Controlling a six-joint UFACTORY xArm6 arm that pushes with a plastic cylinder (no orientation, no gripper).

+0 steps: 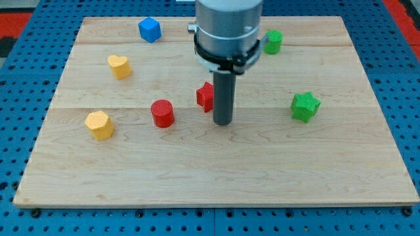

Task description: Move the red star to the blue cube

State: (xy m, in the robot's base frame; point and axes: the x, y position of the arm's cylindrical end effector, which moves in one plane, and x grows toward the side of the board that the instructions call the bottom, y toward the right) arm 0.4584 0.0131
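Observation:
The red star lies near the board's middle, partly hidden behind my rod. My tip rests on the board just right of and slightly below the red star, close to or touching it. The blue cube sits near the view's top edge, left of centre, well up and left of the red star.
A red cylinder stands left of the red star. A yellow heart and a yellow hexagon block are at the left. A green cylinder is at the top right, a green star at the right. The wooden board ends on blue matting.

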